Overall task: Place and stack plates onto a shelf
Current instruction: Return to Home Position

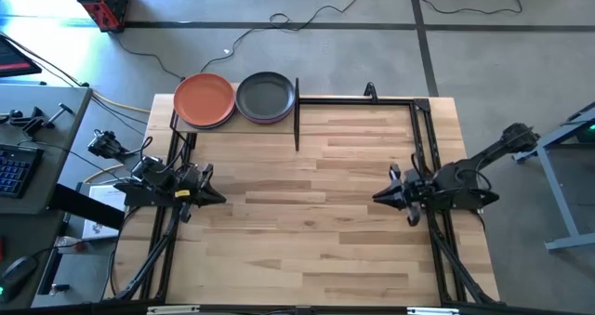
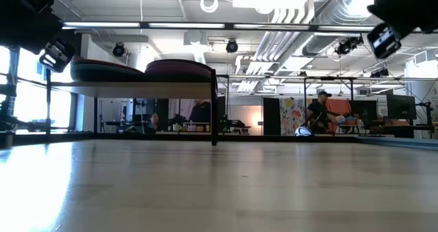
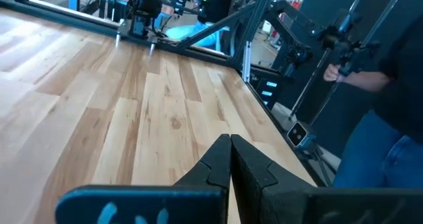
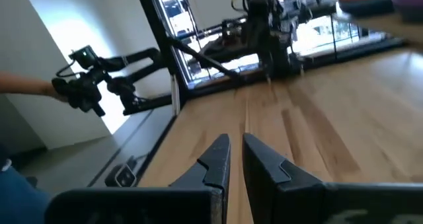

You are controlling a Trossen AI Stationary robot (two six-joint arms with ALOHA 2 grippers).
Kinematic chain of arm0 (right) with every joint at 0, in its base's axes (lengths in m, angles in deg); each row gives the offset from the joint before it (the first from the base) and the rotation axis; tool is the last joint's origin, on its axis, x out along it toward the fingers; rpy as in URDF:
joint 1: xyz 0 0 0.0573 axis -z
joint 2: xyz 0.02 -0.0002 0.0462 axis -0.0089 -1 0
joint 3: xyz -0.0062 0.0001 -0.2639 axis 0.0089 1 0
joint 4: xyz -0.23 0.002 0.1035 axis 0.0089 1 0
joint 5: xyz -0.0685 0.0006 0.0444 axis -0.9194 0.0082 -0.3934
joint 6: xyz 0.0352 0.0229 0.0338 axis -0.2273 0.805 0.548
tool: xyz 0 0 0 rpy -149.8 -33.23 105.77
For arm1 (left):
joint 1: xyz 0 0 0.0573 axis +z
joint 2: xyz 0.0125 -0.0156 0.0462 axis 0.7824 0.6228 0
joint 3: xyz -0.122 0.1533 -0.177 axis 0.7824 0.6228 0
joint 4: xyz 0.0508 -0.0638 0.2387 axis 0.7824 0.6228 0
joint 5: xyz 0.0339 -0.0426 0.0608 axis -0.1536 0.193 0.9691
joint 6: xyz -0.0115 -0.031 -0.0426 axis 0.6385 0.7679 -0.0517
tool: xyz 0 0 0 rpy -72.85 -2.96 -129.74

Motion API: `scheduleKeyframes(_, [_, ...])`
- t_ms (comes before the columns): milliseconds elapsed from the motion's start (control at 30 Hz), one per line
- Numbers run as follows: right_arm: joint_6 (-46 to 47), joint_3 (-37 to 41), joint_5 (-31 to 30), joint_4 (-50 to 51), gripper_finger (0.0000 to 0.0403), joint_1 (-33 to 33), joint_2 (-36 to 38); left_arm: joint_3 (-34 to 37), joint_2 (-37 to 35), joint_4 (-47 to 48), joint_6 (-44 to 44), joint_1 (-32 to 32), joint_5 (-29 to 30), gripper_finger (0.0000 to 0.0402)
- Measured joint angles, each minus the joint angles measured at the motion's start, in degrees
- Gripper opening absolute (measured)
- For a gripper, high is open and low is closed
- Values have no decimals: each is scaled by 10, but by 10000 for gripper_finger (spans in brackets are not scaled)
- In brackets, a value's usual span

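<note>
**Plates in two stacks on the shelf, both arms well above the table**

Left side first: your left gripper (image 3: 230,145) sits over the left part of the tabletop (image 1: 316,222), pointing in toward the middle. Its wrist camera shows the two fingers pressed flat together, with nothing between them.

Beyond it, at the far left corner of the table, stands the shelf (image 2: 150,89). From table height you see its light panel raised on thin black posts, carrying two stacks side by side. From above, the left stack is topped by the orange plate (image 1: 204,98), and what lies under it is mostly hidden. The right stack, just beside it, is topped by a dark grey plate (image 1: 266,96), with the rim of a purple plate (image 1: 265,120) peeking out below on the near side. Both stacks look level and sit squarely on the panel.

Across to the right: your right gripper (image 4: 235,148) hovers over the right part of the tabletop, pointing back toward the left arm and well apart from the shelf. Its fingers are all but together, with only a thin slit between the tips, and they grip nothing. The boards between the two grippers are bare.
</note>
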Motion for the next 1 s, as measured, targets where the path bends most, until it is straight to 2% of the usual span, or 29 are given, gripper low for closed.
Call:
scheduleKeyframes(333, [23, 65, 28, -49, 24, 0, 21, 0, 0, 0, 3, 0, 0, 1])
scheduleKeyframes(567, [19, 75, 79, 2, 24, 0, 20, 0, 0, 0, 3, 0, 0, 1])
scheduleKeyframes(1000, [-4, 75, 78, 72, 24, 0, 20, 0, 0, 0, 4, 0, 0, 1])
